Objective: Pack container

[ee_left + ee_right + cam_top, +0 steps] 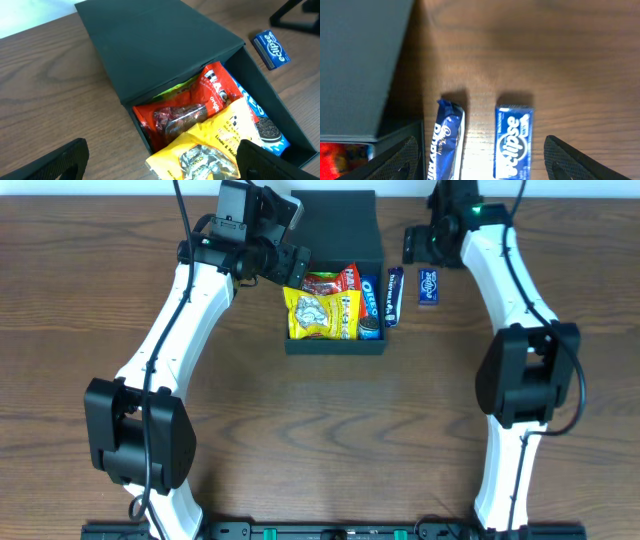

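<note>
Here's the container (335, 348), parked at the middle of the worktop's far edge, its flap lid (335, 220) up on the far side and, from the left wrist camera, leaning over the far end of the cavity. Inside, a yellow packet (320, 315) lies on top toward the near wall, a red packet (330, 281) is tucked behind it under the lid, and a blue Oreo packet (368, 305) runs along the right wall. So packing looks well along but not done, because two items sit out on the wood toward the far right corner. One is a dark blue bar (447, 147) just beside the container's right wall, and the other is an Eclipse gum pack (514, 145) further right, apart from it. The left gripper (162, 150) hovers at the box's left side, fingers spread wide, nothing in them. The right gripper (482, 145) hangs above the loose pair, equally wide and empty, with both items lying between its fingers. My read is that the right arm is lining up a pick. The next move calls for settling on one item, centring over it and descending so the fingers straddle its narrow width alone. Then it would close, lift and carry the item to the gap near the Oreos. The bar is the trickier one, since the box wall leaves little room for a finger on that side.
</note>
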Available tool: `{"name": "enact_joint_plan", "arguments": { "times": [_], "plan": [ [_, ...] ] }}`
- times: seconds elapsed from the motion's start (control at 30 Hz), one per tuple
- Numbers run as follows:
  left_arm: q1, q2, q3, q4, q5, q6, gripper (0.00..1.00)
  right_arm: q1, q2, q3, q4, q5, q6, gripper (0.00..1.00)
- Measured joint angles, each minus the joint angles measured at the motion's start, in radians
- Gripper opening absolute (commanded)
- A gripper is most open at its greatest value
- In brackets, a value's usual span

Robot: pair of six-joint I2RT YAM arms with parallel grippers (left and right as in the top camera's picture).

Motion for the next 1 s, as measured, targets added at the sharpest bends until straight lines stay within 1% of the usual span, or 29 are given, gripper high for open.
{"name": "enact_joint_plan", "arguments": {
  "times": [0.2, 0.47, 0.67, 0.9, 1.0],
  "plan": [
    [0.000, 0.000, 0.000, 0.000, 0.003, 0.000, 0.95, 0.023, 0.036, 0.000, -0.031, -0.024, 0.014, 0.75],
    [0.000, 0.000, 0.000, 0.000, 0.003, 0.001, 0.95, 0.061, 0.042, 0.000, -0.038, -0.056, 0.023, 0.67],
    [0.000, 0.000, 0.000, 0.000, 0.003, 0.001, 0.95, 0.067, 0.051, 0.000, -0.038, -0.060, 0.023, 0.67],
    [0.000, 0.000, 0.000, 0.000, 0.003, 0.001, 0.95, 0.067, 0.108, 0.000, -0.043, -0.058, 0.023, 0.67],
    [0.000, 0.000, 0.000, 0.000, 0.003, 0.001, 0.95, 0.068, 0.113, 0.000, -0.042, -0.058, 0.023, 0.65]
  ]
}}
